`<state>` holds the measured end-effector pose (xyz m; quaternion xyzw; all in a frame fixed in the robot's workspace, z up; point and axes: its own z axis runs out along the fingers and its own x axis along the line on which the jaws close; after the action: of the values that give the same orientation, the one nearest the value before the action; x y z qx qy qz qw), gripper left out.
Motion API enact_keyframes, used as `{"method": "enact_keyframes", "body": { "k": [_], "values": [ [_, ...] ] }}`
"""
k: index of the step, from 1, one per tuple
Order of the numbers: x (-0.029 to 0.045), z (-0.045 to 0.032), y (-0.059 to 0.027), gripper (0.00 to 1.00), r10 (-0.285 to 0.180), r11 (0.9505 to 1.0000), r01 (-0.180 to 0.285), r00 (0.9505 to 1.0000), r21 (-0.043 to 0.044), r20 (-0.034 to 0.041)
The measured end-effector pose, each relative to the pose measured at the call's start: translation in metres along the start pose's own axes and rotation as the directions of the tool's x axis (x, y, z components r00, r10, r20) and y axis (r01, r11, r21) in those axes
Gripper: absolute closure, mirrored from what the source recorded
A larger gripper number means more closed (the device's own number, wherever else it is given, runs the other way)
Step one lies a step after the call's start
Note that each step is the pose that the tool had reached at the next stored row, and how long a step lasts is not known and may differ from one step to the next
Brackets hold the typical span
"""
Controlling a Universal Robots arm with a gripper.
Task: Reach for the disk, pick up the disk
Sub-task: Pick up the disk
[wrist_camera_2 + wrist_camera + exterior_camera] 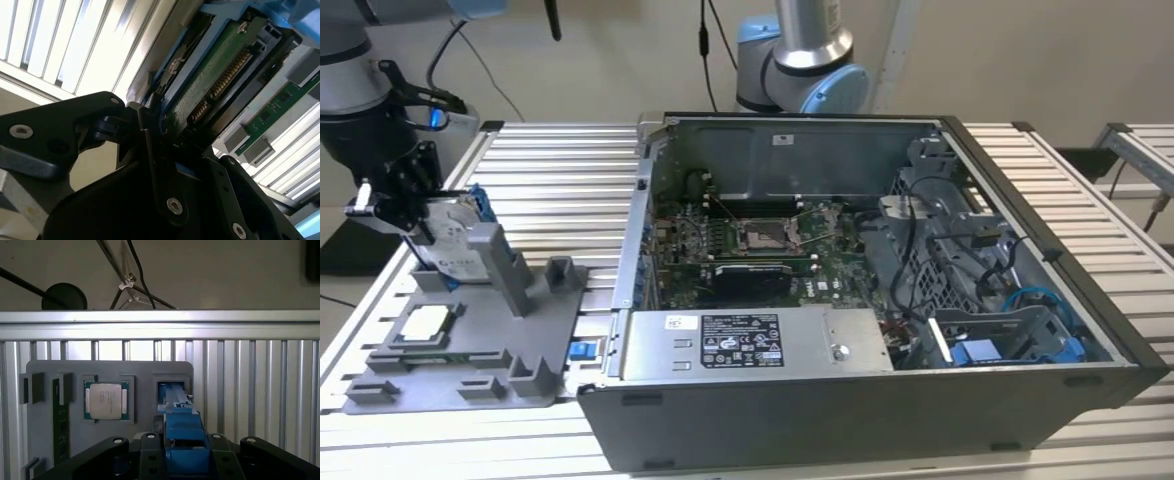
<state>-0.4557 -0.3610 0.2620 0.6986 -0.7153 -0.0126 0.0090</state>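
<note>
The disk (450,245) stands on edge in a slot of the grey fixture (534,335), on the surface (560,165) at the exterior view's left. The end effector (420,228) appears clamped on its blue bracket, so the grasp step is in hand. Extraction calls for a straight pull clear of the slot.

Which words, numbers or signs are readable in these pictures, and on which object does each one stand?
No text is readable.
White label on the disk: print too small.
Black sticker on the large silver box: print and symbols too blurred.
Square chip: faint lines, unreadable.
Small sticker inside the computer case: too small.
</note>
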Motion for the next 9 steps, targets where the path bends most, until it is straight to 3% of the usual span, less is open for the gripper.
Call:
{"method": "enact_keyframes", "body": {
  "k": [2, 4, 5, 8, 9],
  "values": [
    [0.0000, 0.0000, 0.0000, 1.00, 0.000, 1.0000, 0.000, 1.0000, 0.0000, -0.0017],
    [-0.0002, 0.0001, 0.0000, 1.00, 0.001, 1.0000, -0.001, 0.9999, 0.0003, -0.0149],
    [-0.0001, 0.0000, 0.0000, 1.00, 0.001, 1.0000, -0.001, 0.9999, 0.0003, -0.0161],
    [-0.0002, 0.0000, 0.0000, 1.00, 0.000, 1.0000, 0.000, 0.9999, 0.0001, -0.0103],
    [-0.0002, 0.0000, 0.0000, 1.00, 0.001, 1.0000, -0.001, 0.9999, 0.0002, -0.0122]
  ]
}}
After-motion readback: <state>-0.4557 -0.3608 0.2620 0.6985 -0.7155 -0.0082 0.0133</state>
